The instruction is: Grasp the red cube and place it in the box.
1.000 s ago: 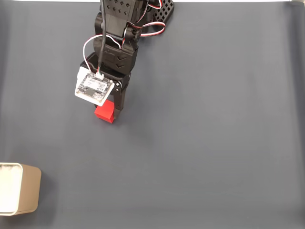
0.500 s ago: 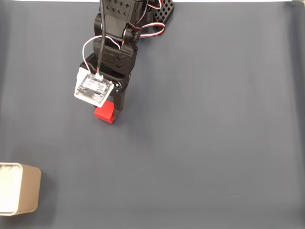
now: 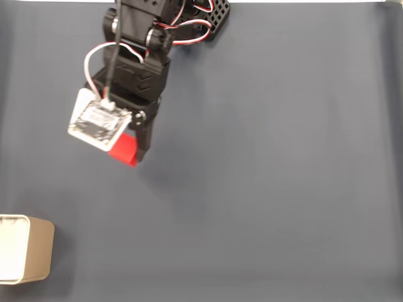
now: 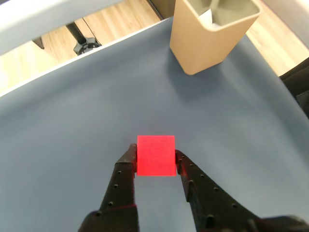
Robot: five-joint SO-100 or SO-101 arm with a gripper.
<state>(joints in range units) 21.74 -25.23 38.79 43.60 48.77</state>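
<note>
The red cube (image 4: 155,155) sits between my two black fingers, and my gripper (image 4: 154,157) is shut on it, above the grey mat. In the fixed view the red cube (image 3: 124,150) peeks out below the arm's white camera board, with the gripper (image 3: 131,153) at the upper left of the mat. The box (image 3: 25,249), tan with a white inside, stands at the lower left edge of the fixed view, well below and left of the gripper. From the wrist, the box (image 4: 213,33) appears ahead at the upper right.
A dark grey mat (image 3: 264,176) covers the table, with wide bare room to the right in the fixed view. The arm's black base (image 3: 208,16) is at the top. Beyond the mat's far edge the wrist view shows wooden floor (image 4: 111,19) and a stand foot.
The arm has swung left with the red cube held in the gripper; cube and camera board now sit further left in the fixed view. The box has not moved.
</note>
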